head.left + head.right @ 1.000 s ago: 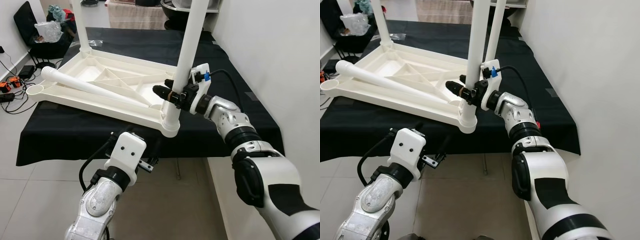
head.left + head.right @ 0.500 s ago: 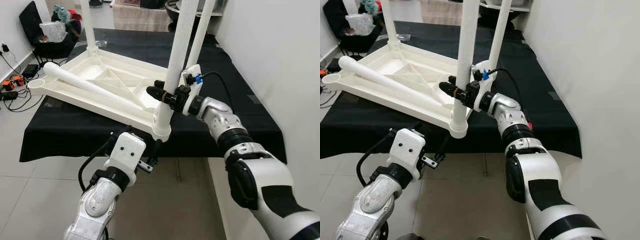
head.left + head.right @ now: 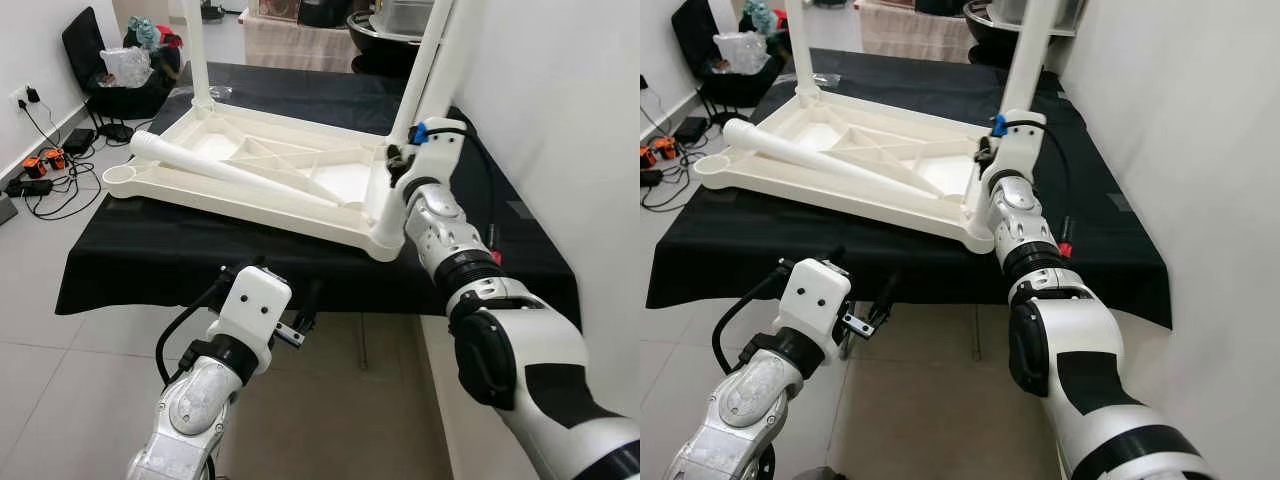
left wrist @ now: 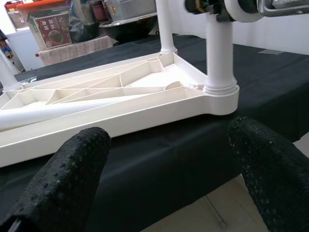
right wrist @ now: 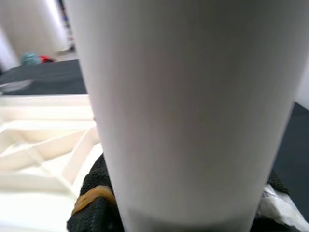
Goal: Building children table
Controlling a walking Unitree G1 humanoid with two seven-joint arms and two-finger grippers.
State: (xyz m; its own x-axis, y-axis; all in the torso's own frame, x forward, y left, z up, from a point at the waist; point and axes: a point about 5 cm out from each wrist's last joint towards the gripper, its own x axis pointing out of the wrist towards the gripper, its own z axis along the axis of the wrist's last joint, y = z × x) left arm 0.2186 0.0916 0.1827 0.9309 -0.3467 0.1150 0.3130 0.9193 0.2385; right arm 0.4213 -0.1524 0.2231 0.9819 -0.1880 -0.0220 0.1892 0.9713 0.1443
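An upturned white plastic table top (image 3: 250, 165) lies on a black-covered table (image 3: 180, 265). A white leg (image 3: 425, 75) stands in its near right corner socket (image 3: 385, 240). My right gripper (image 3: 397, 165) is shut on that leg low down; in the right wrist view the leg (image 5: 183, 96) sits between the black fingers (image 5: 94, 205). Another leg (image 3: 192, 50) stands at the far left corner. A loose leg (image 3: 225, 172) lies across the top, beside an empty socket (image 3: 120, 175). My left gripper (image 4: 169, 140) is open and holds nothing, low before the table's front edge.
A black chair with plastic bags (image 3: 100, 65) stands at the back left. Cables and chargers (image 3: 40, 165) lie on the tiled floor to the left. A white wall (image 3: 570, 110) runs close along the right. Pots and boxes (image 3: 385, 20) sit behind the table.
The whole view has shifted. My right wrist has swung from reaching sideways across the leg to pointing level and forward at it, still holding it. The left arm has stayed put.
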